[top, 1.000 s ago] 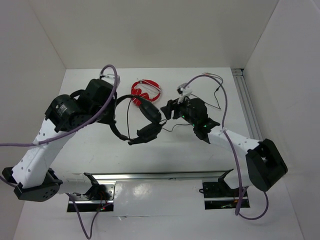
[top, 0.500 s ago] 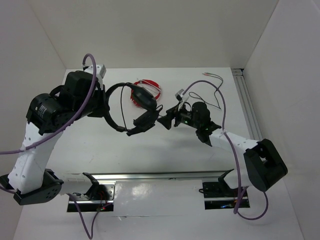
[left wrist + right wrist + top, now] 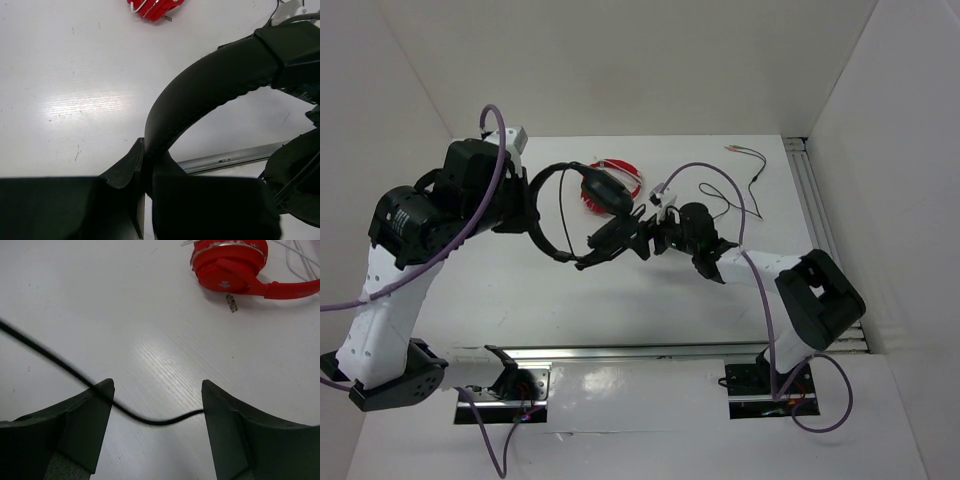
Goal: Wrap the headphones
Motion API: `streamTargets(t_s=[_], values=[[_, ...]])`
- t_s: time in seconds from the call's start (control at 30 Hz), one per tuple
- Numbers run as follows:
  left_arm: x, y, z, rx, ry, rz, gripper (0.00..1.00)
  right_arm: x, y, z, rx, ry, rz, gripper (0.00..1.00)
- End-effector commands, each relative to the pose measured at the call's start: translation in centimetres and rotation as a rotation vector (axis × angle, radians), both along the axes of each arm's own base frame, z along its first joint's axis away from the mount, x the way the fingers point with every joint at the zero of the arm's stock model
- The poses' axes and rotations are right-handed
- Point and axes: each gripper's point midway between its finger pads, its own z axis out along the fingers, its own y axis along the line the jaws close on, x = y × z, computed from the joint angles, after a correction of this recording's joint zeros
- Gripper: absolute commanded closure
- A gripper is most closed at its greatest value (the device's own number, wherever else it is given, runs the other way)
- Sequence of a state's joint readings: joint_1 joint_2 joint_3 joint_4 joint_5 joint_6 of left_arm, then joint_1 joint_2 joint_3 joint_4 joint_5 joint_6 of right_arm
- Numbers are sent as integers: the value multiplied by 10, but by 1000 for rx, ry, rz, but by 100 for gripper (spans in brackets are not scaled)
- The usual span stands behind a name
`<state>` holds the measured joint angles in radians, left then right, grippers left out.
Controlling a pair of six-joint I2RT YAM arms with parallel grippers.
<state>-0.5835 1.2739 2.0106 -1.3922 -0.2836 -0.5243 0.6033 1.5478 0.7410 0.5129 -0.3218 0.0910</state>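
The black headphones (image 3: 552, 214) hang above the table. My left gripper (image 3: 527, 204) is shut on their padded headband (image 3: 200, 85), which arches up and right from the left gripper (image 3: 145, 156) in the left wrist view. One earcup (image 3: 605, 190) is at the top, the other (image 3: 608, 240) lower. Just right of the lower earcup my right gripper (image 3: 640, 240) is open. The thin dark cable (image 3: 150, 420) sags across the gap between the fingers of the right gripper (image 3: 156, 385) and touches both, unpinched. More cable (image 3: 732, 208) trails right over the table.
Red headphones (image 3: 617, 176) with white cord lie on the table behind the black ones; they also show as red headphones (image 3: 230, 265) in the right wrist view. A metal rail (image 3: 812, 215) runs along the right edge and another rail (image 3: 640, 352) along the front.
My left arm swung the headphones left and up, turning them. My right gripper moved left, close to the lower earcup, and its jaws stand a little wider.
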Motion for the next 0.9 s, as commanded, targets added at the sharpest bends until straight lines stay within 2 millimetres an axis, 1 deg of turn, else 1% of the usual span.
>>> streamTargets(t_s=[0.0, 0.03, 0.1, 0.13, 0.17, 0.27, 0.3, 0.37, 0.4, 0.43, 0.47, 0.5, 0.53, 0.57, 0.6, 0.63, 0.67, 0.7, 0.73, 0.77, 0.8, 0.83, 0.87], values=[[-4, 2, 48, -164, -147, 31, 94, 17, 11, 6, 17, -33, -5, 23], [-5, 0, 53, -180, -162, 23, 94, 18, 12, 2, 16, -30, -5, 23], [-5, 0, 53, -180, -162, 23, 94, 23, 14, 3, 44, -34, -24, 23], [-5, 0, 53, -180, -162, 23, 94, 23, 17, 5, 49, -46, -23, 23], [-8, 0, 51, -183, -156, 16, 94, 24, 16, 1, 42, -40, -32, 21], [-7, -1, 47, -175, -145, 16, 94, 37, 19, 6, 29, -53, -57, 21], [-10, 1, 49, -181, -154, 16, 94, 39, 20, -2, 5, -43, -54, 23], [-8, 8, 57, -177, -187, 45, 93, 44, 21, -5, -11, -43, -60, 26], [-10, 11, 59, -185, -188, 62, 93, 44, 21, -16, -24, -25, -59, 35], [-14, 15, 69, -212, -216, 81, 93, 44, 21, -21, -31, -16, -59, 42], [-13, 16, 70, -214, -219, 96, 93, 41, 19, -31, -40, -4, -59, 54], [-15, 22, 76, -218, -246, 113, 93, 38, 21, -34, -23, 6, -46, 77], [-14, 25, 77, -230, -248, 142, 93, 37, 18, -37, -22, 16, -64, 100], [-17, 31, 84, -242, -274, 169, 95, 34, 16, -42, -20, 27, -66, 100], [-16, 42, 92, -245, -316, 225, 98, 27, 5, -42, -14, 24, -102, 100], [-15, 46, 93, -257, -321, 264, 100, 20, 8, -33, 27, 12, -113, 100], [-12, 48, 96, -268, -338, 286, 100, 12, 7, -31, 41, 8, -118, 100], [-13, 53, 101, -281, -361, 310, 100, 1, -1, -28, 45, 2, -149, 100], [-10, 51, 108, -308, -382, 314, 100, -8, 1, -26, 48, 5, -150, 100], [-2, 48, 105, -307, -374, 330, 100, -27, 12, -25, 41, 4, -117, 100], [11, 39, 100, -290, -354, 330, 100, -39, 17, -22, 39, 7, -114, 100], [21, 33, 96, -278, -342, 331, 100, -48, 12, -18, 12, 3, -149, 100], [35, 28, 89, -253, -321, 333, 100, -72, 27, -14, -11, -14, -99, 100]])
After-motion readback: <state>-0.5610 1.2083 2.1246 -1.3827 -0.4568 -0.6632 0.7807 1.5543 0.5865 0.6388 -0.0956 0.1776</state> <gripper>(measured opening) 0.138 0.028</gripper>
